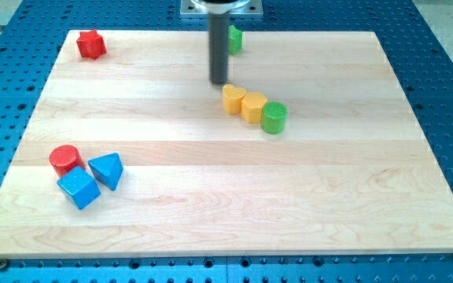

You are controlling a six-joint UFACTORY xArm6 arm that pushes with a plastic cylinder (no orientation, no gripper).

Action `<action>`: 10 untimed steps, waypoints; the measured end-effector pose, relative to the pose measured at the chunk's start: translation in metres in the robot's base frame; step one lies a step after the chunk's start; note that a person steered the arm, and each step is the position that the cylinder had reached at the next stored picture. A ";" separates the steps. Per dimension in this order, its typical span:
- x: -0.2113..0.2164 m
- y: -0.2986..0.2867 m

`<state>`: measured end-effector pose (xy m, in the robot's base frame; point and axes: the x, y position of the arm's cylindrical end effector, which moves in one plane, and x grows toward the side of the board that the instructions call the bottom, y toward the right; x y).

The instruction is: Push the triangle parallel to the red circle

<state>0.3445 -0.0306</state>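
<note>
Approach step, by my reading: my tip stands near the board's top centre, just beside the yellow heart block at its 11 o'clock, with the yellow hexagonal block and green cylinder trailing toward 4 o'clock. The rod carries no jaws, so no open or closed state applies. The blue triangle lies well apart, at about 8 o'clock from the tip, near the board's lower left, touching the blue cube and just beside the red circle at the triangle's 10 o'clock. The next move probably calls for crossing the wooden board to the triangle's side without disturbing the cube
</note>
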 end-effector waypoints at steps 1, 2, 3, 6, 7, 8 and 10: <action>0.067 -0.023; 0.114 0.020; 0.122 0.034; 0.220 -0.038; 0.224 -0.041; 0.213 -0.077; 0.188 -0.083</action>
<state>0.5321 -0.1140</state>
